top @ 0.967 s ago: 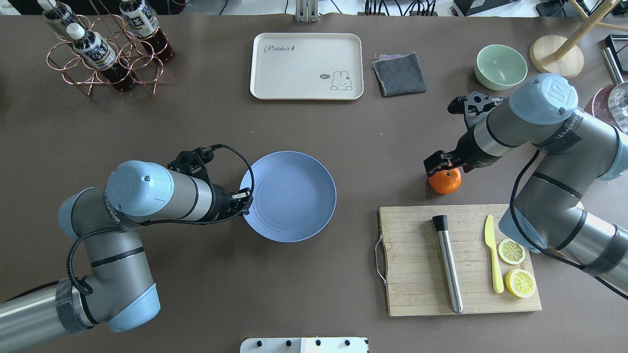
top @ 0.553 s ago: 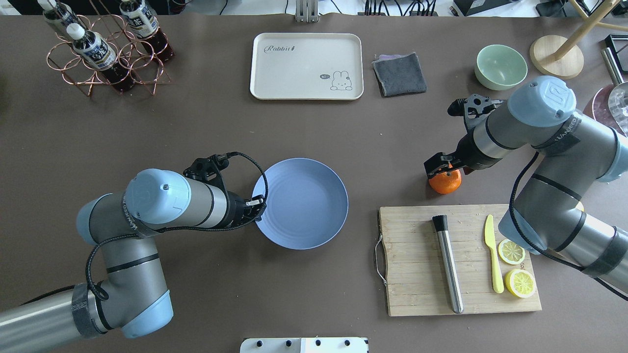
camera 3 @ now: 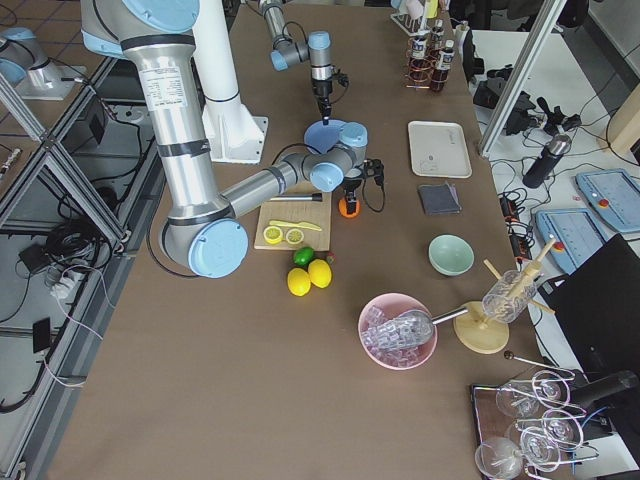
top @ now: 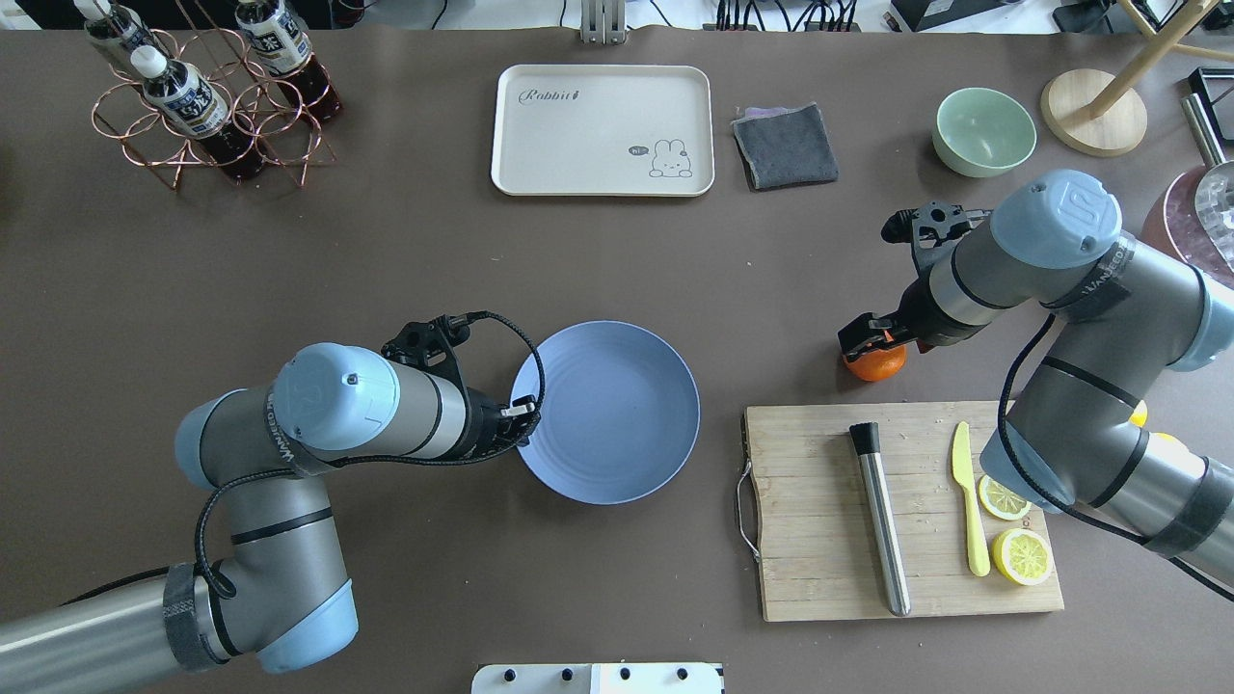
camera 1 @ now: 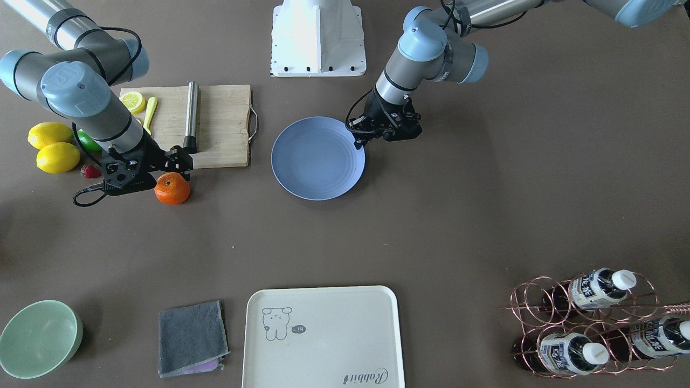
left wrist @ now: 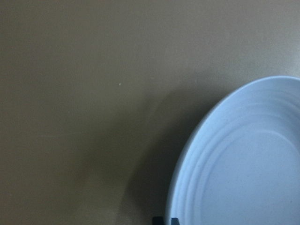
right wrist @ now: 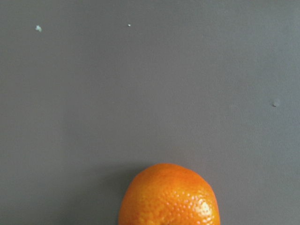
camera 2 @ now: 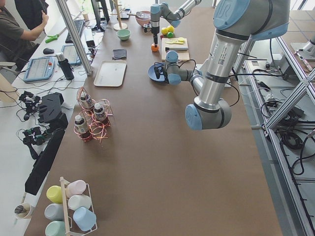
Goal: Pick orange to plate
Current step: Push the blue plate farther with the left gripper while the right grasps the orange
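Observation:
The orange (top: 875,365) (camera 1: 172,189) sits on the brown table just beyond the cutting board; in the right wrist view the orange (right wrist: 168,197) fills the bottom middle. My right gripper (top: 882,339) (camera 1: 170,171) hangs low right over it, open, fingers on either side of the fruit. The blue-lavender plate (top: 617,414) (camera 1: 318,159) lies flat at the table's middle. My left gripper (top: 522,414) (camera 1: 358,142) is shut on the plate's rim on the robot's left; the left wrist view shows that rim (left wrist: 187,154) and dark fingertips at the bottom edge.
A cutting board (top: 819,520) carries a metal rod (top: 879,520), a yellow knife (top: 969,501) and two lemon halves (top: 1022,556). Whole lemons (camera 1: 51,148) lie beside it. A cream tray (top: 603,130), grey cloth (top: 785,145), green bowl (top: 983,130) and bottle rack (top: 193,96) line the far side.
The left gripper has dragged the plate to the right and toward the robot. The right gripper has sunk lower over the orange, which has stayed in place.

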